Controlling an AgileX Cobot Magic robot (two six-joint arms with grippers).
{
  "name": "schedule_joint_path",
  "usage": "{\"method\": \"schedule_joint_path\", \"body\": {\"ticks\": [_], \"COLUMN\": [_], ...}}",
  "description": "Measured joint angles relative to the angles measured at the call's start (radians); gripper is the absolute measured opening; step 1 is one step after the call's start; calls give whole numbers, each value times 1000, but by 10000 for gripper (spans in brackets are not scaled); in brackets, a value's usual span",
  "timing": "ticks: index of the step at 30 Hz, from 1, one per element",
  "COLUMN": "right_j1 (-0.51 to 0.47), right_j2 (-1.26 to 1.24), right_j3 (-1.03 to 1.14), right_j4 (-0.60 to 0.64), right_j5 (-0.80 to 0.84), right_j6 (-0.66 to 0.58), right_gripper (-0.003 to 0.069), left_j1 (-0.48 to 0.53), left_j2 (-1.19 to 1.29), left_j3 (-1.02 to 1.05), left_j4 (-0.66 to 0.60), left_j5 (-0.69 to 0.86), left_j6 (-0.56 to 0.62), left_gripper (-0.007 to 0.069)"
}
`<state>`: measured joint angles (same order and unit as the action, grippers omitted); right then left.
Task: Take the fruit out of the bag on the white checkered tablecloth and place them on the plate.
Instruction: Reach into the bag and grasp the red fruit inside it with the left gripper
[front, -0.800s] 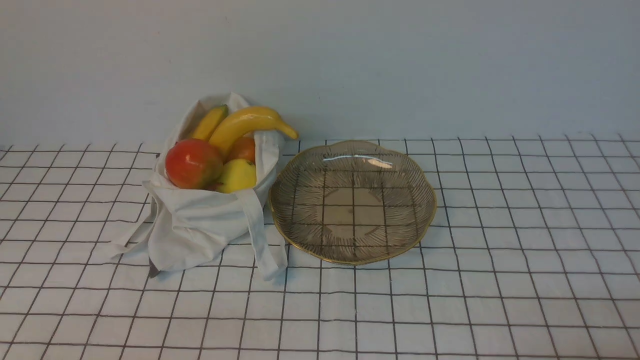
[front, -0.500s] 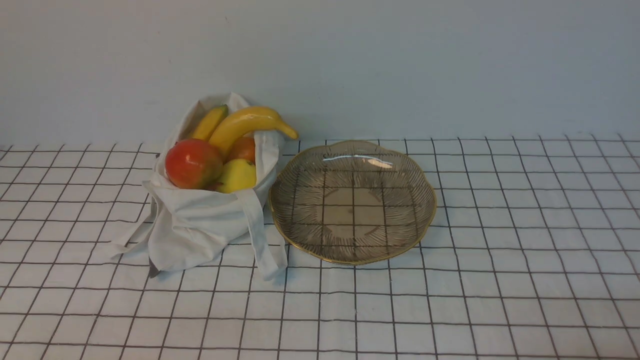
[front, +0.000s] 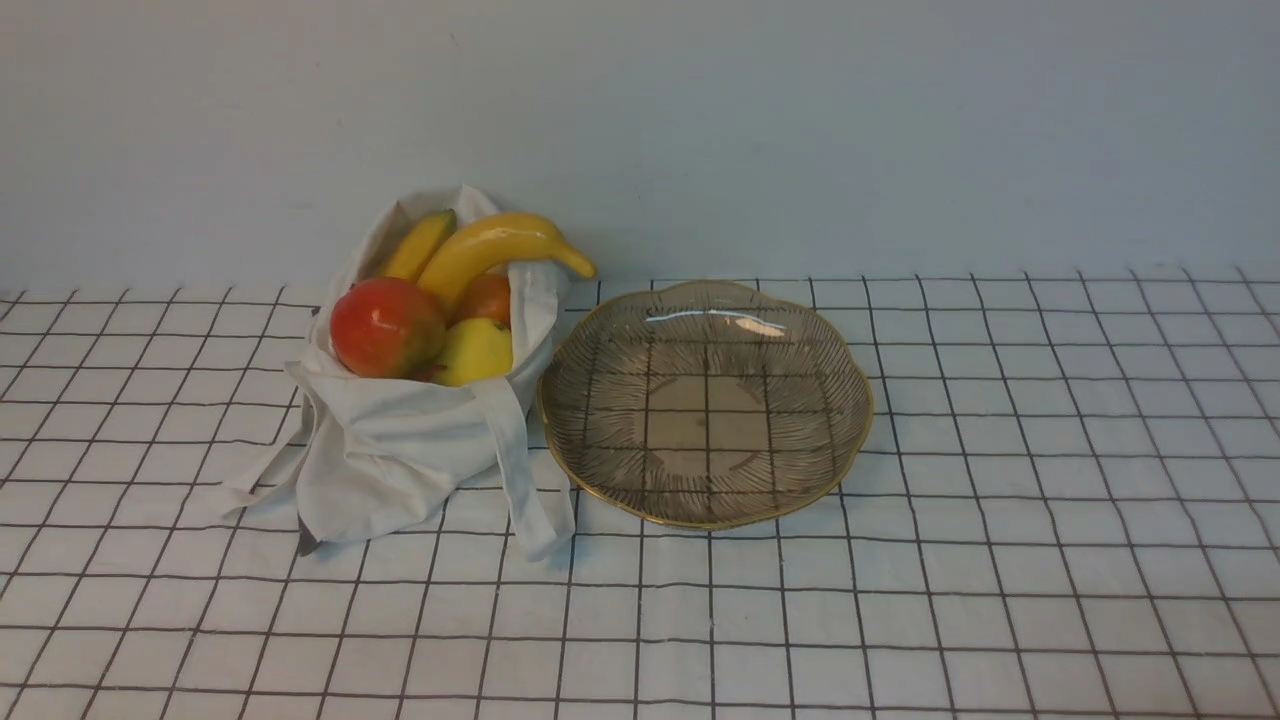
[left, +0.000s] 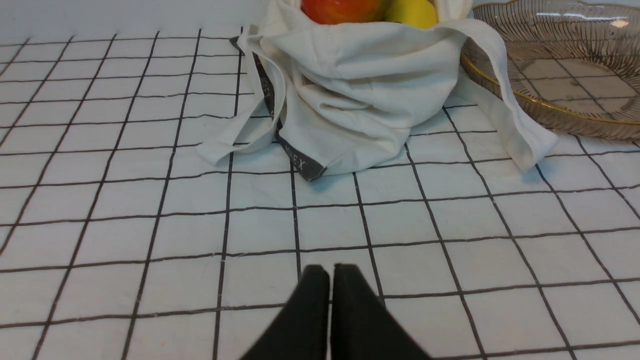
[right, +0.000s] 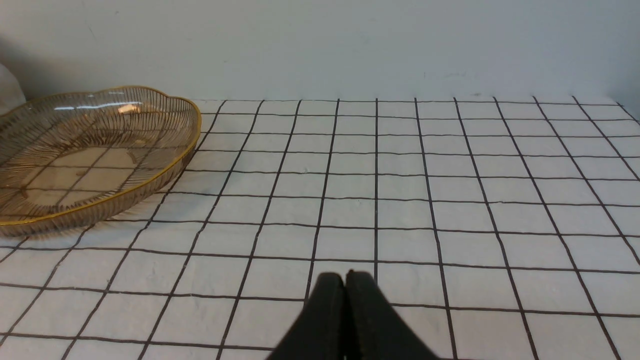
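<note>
Since both sets of jaws, left (left: 331, 272) and right (right: 344, 280), are clenched on nothing, I'd open the left ones first. Red fruit (front: 387, 328) sits at the bag's (front: 400, 450) 9 o'clock, so grab it round the sides. Banana (front: 500, 240) pokes out toward 2 o'clock, lift it clear of the floppy handle (front: 520, 480). Empty plate (front: 700, 490) waits at the bag's 3 o'clock.

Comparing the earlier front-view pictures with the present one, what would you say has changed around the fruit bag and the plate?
Nothing has visibly changed in the front view. The bag lies in the same place, holding the same fruit, and the plate sits beside it with no fruit on it. No gripper shows there in any picture.
</note>
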<state>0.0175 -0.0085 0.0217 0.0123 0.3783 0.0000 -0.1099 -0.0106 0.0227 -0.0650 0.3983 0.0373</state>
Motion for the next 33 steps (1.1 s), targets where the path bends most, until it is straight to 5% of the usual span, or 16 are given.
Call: {"method": "schedule_joint_path", "body": {"ticks": [19, 23, 27, 33], "right_j1": [0, 0, 0, 0], "right_j2": [0, 0, 0, 0], "right_j3": [0, 0, 0, 0], "right_j4": [0, 0, 0, 0], "right_j5": [0, 0, 0, 0], "right_j6": [0, 0, 0, 0], "right_gripper": [-16, -16, -16, -16], "left_j1": [0, 0, 0, 0], "left_j2": [0, 0, 0, 0], "left_j3": [0, 1, 5, 6], "left_j4": [-9, -138, -444, -610], "left_j5": [0, 0, 0, -25], "left_j6": [-8, -92, -248, -244], "left_gripper": [-8, -8, -8, -8]}}
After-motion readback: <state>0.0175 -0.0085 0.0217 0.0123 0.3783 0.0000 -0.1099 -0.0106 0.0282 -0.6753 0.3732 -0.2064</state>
